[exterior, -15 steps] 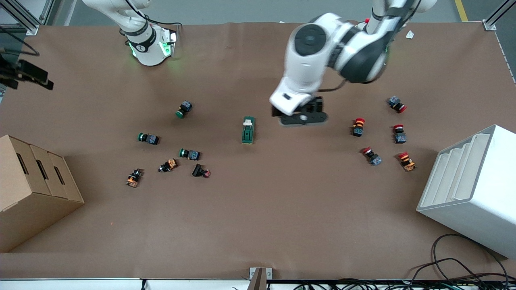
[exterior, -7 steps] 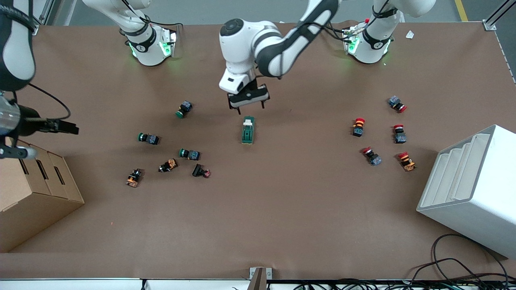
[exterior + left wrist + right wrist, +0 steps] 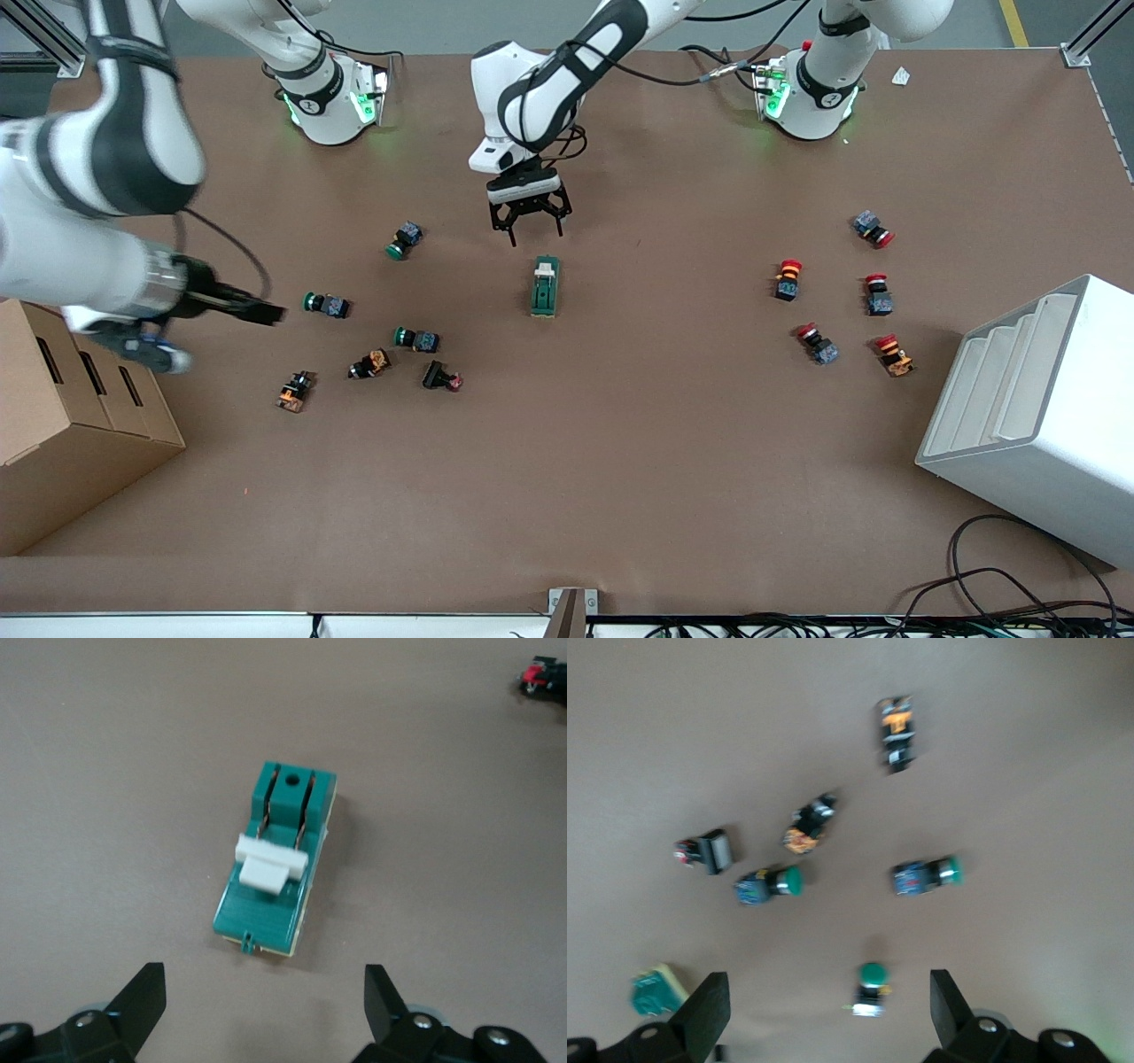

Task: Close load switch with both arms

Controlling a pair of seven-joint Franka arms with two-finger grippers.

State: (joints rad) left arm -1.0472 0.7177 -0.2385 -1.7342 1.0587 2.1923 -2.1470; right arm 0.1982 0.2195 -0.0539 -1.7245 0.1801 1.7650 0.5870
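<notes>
The load switch (image 3: 546,286) lies mid-table, a dark green block with a cream lever at the end toward the robots' bases; its lever stands raised (image 3: 270,864). My left gripper (image 3: 534,232) hangs open just over the table at the switch's lever end, empty, its fingers (image 3: 146,992) spread wide with the switch (image 3: 276,859) ahead of them. My right gripper (image 3: 266,312) is open and empty in the air beside a green push-button (image 3: 326,305). In the right wrist view the gripper (image 3: 828,1010) looks down on push-buttons, and a corner of the switch (image 3: 654,990) shows.
Green and orange push-buttons (image 3: 416,338) are scattered toward the right arm's end, red-capped ones (image 3: 787,278) toward the left arm's end. A cardboard box (image 3: 62,416) stands at the right arm's end and a white rack (image 3: 1036,416) at the left arm's end.
The left arm swung from beside the red push-buttons to the switch's lever end and came lower. The right arm swept in from the table's end toward the green push-buttons.
</notes>
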